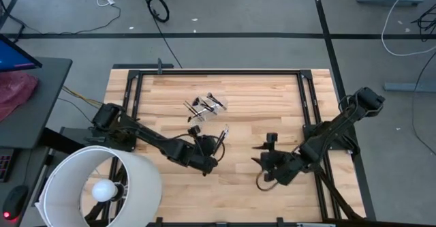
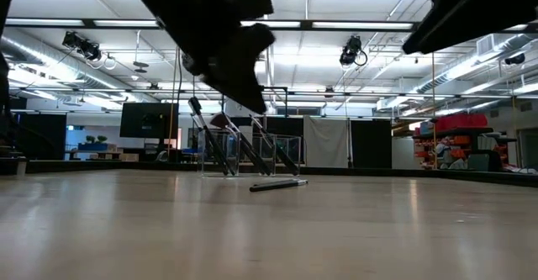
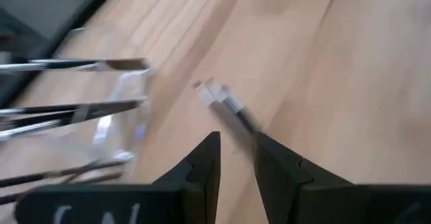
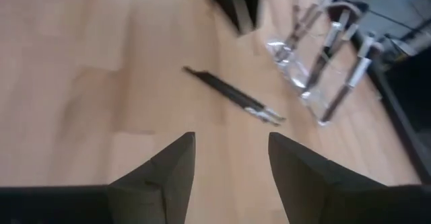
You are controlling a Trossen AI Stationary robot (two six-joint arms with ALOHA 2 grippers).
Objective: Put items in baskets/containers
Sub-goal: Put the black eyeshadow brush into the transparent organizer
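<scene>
A clear plastic cup [image 1: 208, 106] stands at the table's far middle, with several slim dark brushes leaning in it; it also shows in the low view as the cup [image 2: 244, 154]. Two loose brushes lie side by side flat on the wood just near of the cup, also seen as the brush [image 4: 232, 96] and the brush [image 2: 277, 184]. My left gripper [image 3: 236, 150] is open and hovers above those brushes' near ends, off the table [image 2: 252, 95]. My right gripper [image 4: 232, 150] is open and stands to the brushes' right [image 1: 264, 145].
A big white lampshade [image 1: 102, 186] with a bulb stands at the table's near left corner, beside the left arm. A black frame [image 1: 218, 71] runs round the tabletop. Bare wood lies between the two grippers and along the near edge.
</scene>
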